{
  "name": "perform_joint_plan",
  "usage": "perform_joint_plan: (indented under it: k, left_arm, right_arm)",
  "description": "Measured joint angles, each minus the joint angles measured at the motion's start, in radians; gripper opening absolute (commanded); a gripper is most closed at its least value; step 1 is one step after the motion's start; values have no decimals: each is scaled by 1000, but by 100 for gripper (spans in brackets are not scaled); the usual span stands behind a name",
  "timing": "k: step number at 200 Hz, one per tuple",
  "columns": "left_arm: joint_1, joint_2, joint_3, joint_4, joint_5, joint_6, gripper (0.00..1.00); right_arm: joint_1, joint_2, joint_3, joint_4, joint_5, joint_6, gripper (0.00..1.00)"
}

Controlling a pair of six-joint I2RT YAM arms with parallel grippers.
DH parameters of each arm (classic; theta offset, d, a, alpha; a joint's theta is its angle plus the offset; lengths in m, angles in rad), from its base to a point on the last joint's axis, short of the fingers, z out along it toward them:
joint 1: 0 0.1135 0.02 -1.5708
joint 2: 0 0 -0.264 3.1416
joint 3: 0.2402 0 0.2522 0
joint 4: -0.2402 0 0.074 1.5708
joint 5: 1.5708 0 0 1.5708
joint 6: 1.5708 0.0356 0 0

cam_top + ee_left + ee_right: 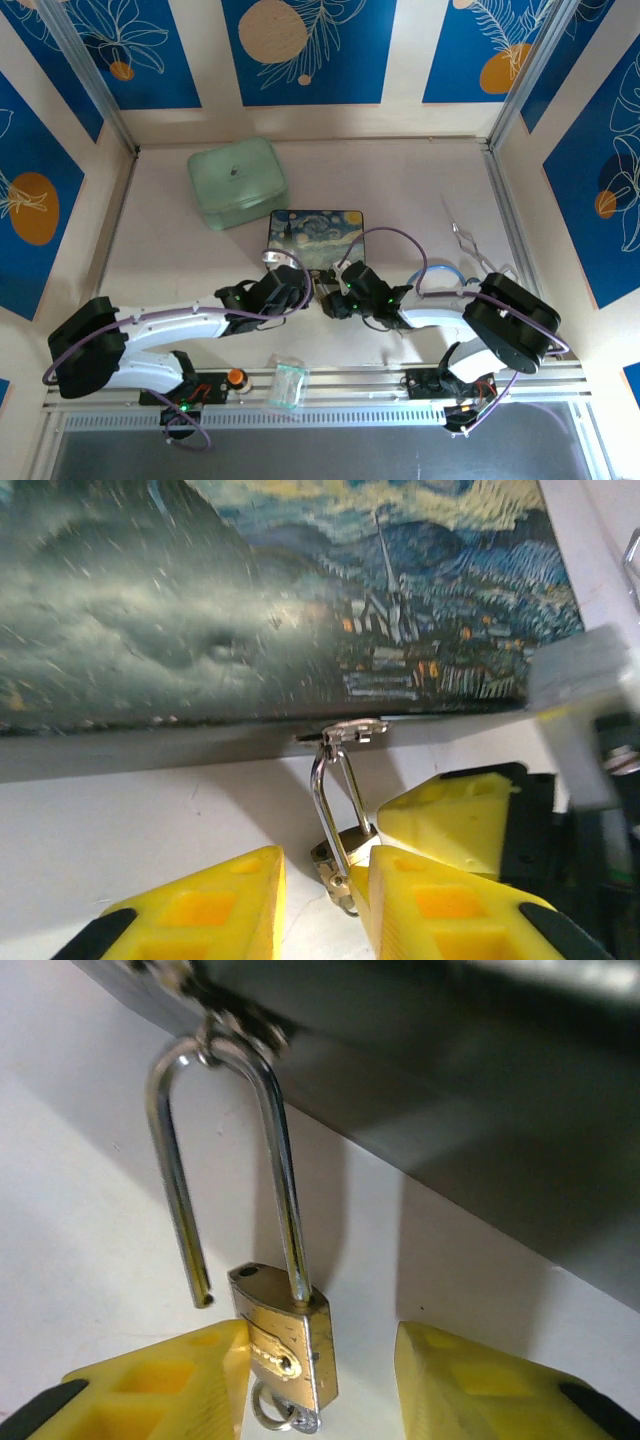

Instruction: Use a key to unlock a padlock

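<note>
The padlock (285,1345) has a small brass body and hangs by its silver shackle (280,1200) from the clasp of the painted box (250,600). One shackle leg is free of the body, its end (203,1298) in the air beside it. The key (315,1422) sits in the underside of the body, with its wire ring (268,1412) showing. My right gripper (320,1340) is open around the body, which touches the left finger (160,1390). My left gripper (325,885) is open, with the padlock (345,852) by its right finger (440,905).
Both grippers meet in front of the painted box (317,238). A pale green lidded box (237,180) stands at the back left. Silver forceps (468,245) lie to the right. A clear plastic bag (288,383) rests on the front rail.
</note>
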Motion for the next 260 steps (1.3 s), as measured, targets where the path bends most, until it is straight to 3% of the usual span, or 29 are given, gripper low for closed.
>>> perform_joint_plan:
  k: [34, 78, 119, 155, 207, 246, 260]
  left_arm:
    - [19, -28, -13, -22, -14, 4, 27]
    - [29, -31, -16, -38, -21, 11, 28]
    - [31, -31, -23, -40, -21, 12, 27]
    - [32, -23, -23, -38, -21, 15, 27]
    - [38, -12, -30, -39, -22, 15, 28]
    - [43, -10, -51, -44, -21, 14, 28]
    - [43, -12, -51, -43, -21, 14, 29]
  right_arm:
    - [30, 38, 25, 28, 11, -24, 31]
    - [111, 51, 42, 23, 153, -41, 17]
    - [161, 51, 83, -81, 318, -31, 16]
    - [222, 73, 147, -233, 485, -11, 16]
    - [303, 241, 323, -443, 711, 121, 21]
    - [347, 299, 351, -483, 778, 161, 32]
    - [345, 291, 343, -474, 773, 154, 42]
